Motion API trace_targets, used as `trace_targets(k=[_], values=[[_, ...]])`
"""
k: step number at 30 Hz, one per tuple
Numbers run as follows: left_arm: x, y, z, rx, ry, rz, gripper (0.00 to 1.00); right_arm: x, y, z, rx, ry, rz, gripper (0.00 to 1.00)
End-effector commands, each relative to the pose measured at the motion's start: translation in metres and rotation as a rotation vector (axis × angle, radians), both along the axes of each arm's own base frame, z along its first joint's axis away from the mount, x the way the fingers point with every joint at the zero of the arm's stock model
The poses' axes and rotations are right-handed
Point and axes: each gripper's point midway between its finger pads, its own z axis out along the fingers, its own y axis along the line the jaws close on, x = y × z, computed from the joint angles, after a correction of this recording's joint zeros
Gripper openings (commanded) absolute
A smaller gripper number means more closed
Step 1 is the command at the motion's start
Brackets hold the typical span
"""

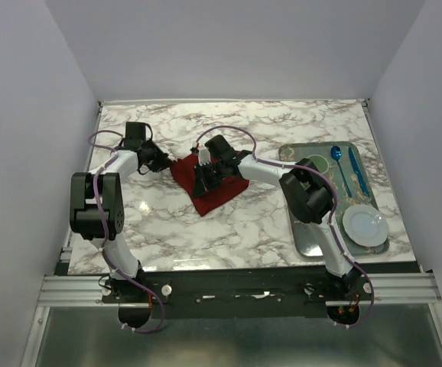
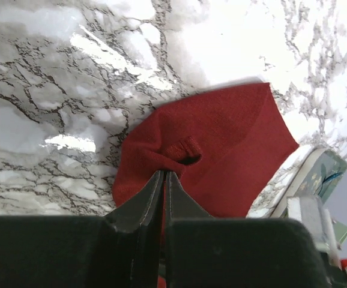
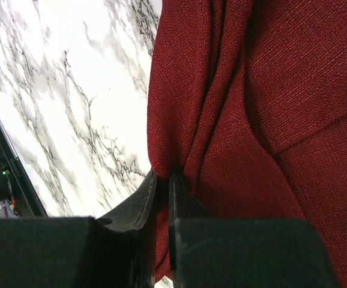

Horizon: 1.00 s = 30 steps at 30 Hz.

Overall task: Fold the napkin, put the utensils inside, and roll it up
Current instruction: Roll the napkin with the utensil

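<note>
The dark red napkin [image 1: 217,197] lies bunched in the middle of the marble table, with a small fold standing up near its left corner [image 2: 227,138]. My left gripper [image 1: 167,163] is at that left corner, shut on the cloth, which shows between its fingers [image 2: 164,174]. My right gripper [image 1: 204,182] sits at the front left edge of the napkin, shut on a raised pleat [image 3: 162,175] of the red fabric [image 3: 269,90]. The utensils [image 1: 342,170] lie on the tray at the right and look blue here: a spoon and a second long piece [image 1: 358,172].
A grey-green tray [image 1: 301,243] stands at the table's right side with a white plate [image 1: 364,224] and a green bowl [image 1: 315,163]. Its edge shows in the left wrist view [image 2: 308,174]. White walls close in the table on three sides.
</note>
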Motion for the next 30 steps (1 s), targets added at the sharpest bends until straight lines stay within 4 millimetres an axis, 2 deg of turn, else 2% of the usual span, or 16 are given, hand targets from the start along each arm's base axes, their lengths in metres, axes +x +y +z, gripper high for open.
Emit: trace_targets(k=[1, 4, 6, 10, 14, 16, 17, 18, 20, 21, 24, 26, 29, 30], values=[[0.007, -0.006, -0.016, -0.041, 0.029, -0.003, 0.12, -0.022, -0.033, -0.059, -0.196, 0.097, -0.005, 0.07], [0.009, -0.014, -0.024, -0.041, 0.036, -0.018, 0.12, -0.022, -0.032, -0.059, -0.195, 0.098, -0.003, 0.07], [0.007, -0.012, -0.037, -0.014, 0.07, -0.008, 0.12, -0.022, -0.032, -0.06, -0.199, 0.103, -0.003, 0.07], [0.001, 0.005, -0.056, 0.074, 0.126, 0.043, 0.12, -0.023, -0.033, -0.061, -0.202, 0.105, -0.002, 0.07], [0.001, 0.016, -0.055, 0.142, 0.131, 0.053, 0.14, -0.025, -0.032, -0.061, -0.196, 0.116, 0.002, 0.07], [0.007, 0.019, -0.044, 0.173, 0.099, 0.042, 0.19, -0.026, -0.03, -0.061, -0.19, 0.129, 0.003, 0.07], [0.005, 0.019, -0.04, 0.185, 0.1, 0.034, 0.27, -0.026, -0.03, -0.06, -0.187, 0.134, 0.002, 0.07], [0.011, 0.016, -0.026, 0.205, 0.06, 0.007, 0.33, -0.027, -0.03, -0.06, -0.186, 0.14, -0.001, 0.07], [0.007, 0.015, -0.018, 0.239, 0.066, -0.017, 0.44, -0.027, -0.03, -0.061, -0.187, 0.145, -0.006, 0.06], [0.01, 0.013, -0.006, 0.244, 0.041, -0.028, 0.48, -0.026, -0.029, -0.06, -0.184, 0.149, -0.011, 0.06], [0.002, 0.016, 0.013, 0.281, 0.02, -0.031, 0.61, -0.026, -0.029, -0.059, -0.18, 0.162, -0.02, 0.06], [-0.008, 0.025, 0.017, 0.323, 0.036, -0.013, 0.65, -0.024, -0.028, -0.058, -0.176, 0.161, -0.022, 0.06], [-0.026, 0.032, 0.026, 0.35, 0.041, 0.004, 0.65, -0.024, -0.028, -0.056, -0.171, 0.166, -0.023, 0.06], [-0.038, 0.031, 0.028, 0.341, 0.04, 0.003, 0.63, -0.024, -0.029, -0.057, -0.173, 0.166, -0.025, 0.06]])
